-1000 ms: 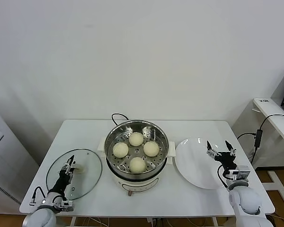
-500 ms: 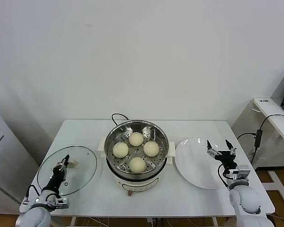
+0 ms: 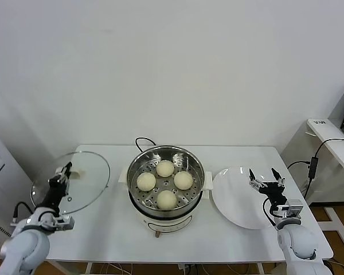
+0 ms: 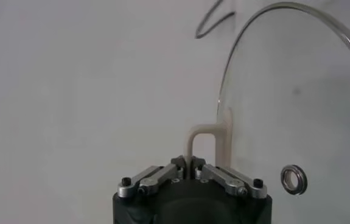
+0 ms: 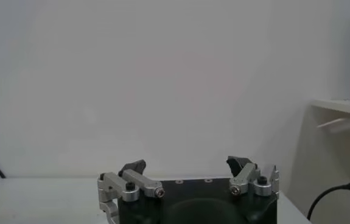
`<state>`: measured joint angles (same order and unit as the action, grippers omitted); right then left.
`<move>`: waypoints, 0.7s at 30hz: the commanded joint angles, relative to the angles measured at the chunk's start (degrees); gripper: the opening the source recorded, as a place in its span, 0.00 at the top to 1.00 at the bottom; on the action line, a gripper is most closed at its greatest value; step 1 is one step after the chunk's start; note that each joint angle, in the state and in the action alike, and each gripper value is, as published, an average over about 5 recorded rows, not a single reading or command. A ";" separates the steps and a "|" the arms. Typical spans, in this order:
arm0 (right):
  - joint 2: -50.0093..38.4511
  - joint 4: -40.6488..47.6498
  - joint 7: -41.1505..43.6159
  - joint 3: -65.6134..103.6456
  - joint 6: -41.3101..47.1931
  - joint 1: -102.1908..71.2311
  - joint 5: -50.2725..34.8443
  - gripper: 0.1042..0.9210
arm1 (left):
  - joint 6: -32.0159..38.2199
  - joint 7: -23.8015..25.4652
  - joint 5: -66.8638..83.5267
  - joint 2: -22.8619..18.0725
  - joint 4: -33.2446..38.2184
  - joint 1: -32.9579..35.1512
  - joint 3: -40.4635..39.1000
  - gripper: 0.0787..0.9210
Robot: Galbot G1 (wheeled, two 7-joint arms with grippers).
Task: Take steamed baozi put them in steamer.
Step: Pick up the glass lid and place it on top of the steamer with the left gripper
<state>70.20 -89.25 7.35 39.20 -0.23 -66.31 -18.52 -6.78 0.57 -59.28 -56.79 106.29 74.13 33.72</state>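
Several cream-white baozi, one of them [image 3: 165,168] at the back, sit on the perforated tray inside the steel steamer [image 3: 192,161] at the table's middle. My left gripper [image 3: 64,172] is shut on the cream handle [image 4: 210,145] of the round glass lid [image 3: 90,177] and holds it tilted up above the table's left side. In the left wrist view my left gripper [image 4: 189,163] pinches the handle's thin leg. My right gripper [image 3: 262,177] is open and empty above the white plate [image 3: 235,197]; in the right wrist view the right gripper [image 5: 185,167] faces the wall.
A black cord [image 3: 142,141] runs from behind the steamer. A white side desk [image 3: 332,140] with cables stands at the far right. A grey cabinet [image 3: 0,189] stands left of the table.
My left gripper has lifted the glass lid off the table and carried it up and to the left, tilting it more upright. The right arm has stayed still.
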 commanded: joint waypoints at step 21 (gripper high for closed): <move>-1.23 -1.38 -4.25 0.33 2.26 -0.67 1.59 0.12 | -37.99 19.02 -14.31 -4.20 12.31 -23.87 -38.95 0.96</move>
<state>69.07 -90.46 4.52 39.49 1.72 -66.91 -17.11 -36.87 15.40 -65.64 -55.15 118.89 59.49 8.39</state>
